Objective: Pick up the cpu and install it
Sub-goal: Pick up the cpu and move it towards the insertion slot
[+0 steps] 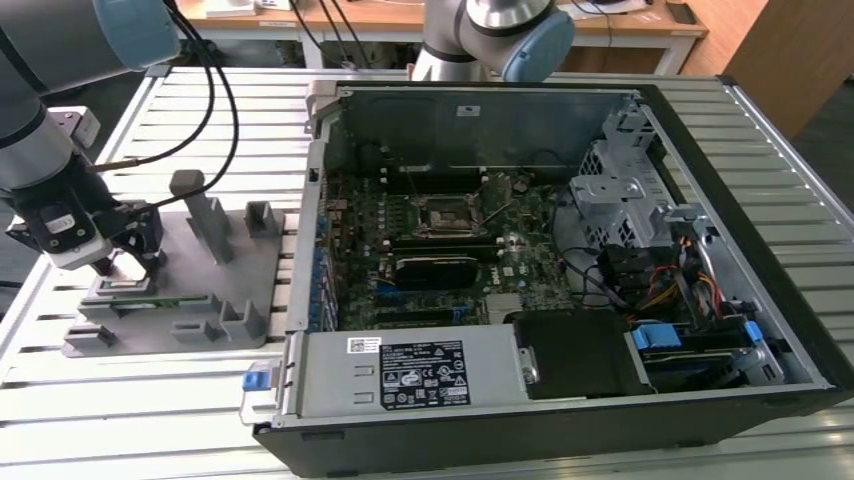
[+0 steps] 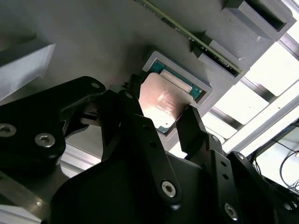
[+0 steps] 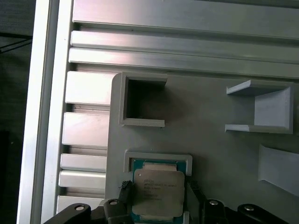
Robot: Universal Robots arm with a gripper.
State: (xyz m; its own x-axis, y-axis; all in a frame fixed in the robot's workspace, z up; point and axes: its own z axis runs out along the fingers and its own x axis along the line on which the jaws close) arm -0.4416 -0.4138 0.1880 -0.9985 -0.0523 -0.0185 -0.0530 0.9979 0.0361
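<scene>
**CPU bracketed in its nest, grip not yet made**

I'm down low over the grey holder (image 1: pixel 200 300) on the slatted table (image 1: pixel 134 400), at the exterior view's left, well apart from the open computer case (image 1: pixel 747 330). My gripper (image 1: pixel 127 262) points down at the holder's left side.

And there it is: the cpu (image 3: pixel 158 191) lies flat, silvery top up, in a shallow raised pocket (image 3: pixel 159 157) of the holder. My fingers (image 3: pixel 125 186) stand one on each side of it, parted. In the first wrist view I make out a sliver of gap at each edge, so I judge I'm not squeezing it. The second wrist view agrees: the cpu (image 2: pixel 163 105) sits between my two black fingers (image 2: pixel 191 121), with the pocket rim (image 2: pixel 205 95) beyond.

So this is the pick-up step, right at the point of the grasp. Nothing is lifted, and the black socket (image 1: pixel 443 210) on the motherboard (image 1: pixel 441 240) waits bare inside the case.

What does the grasp call for? As I judge it, an even close on two opposite edges, both pads level and arriving together. Come in skewed and the chip could tip or jam against that rim. How deep my tips sit beside the pocket wall, I can't tell.
</scene>
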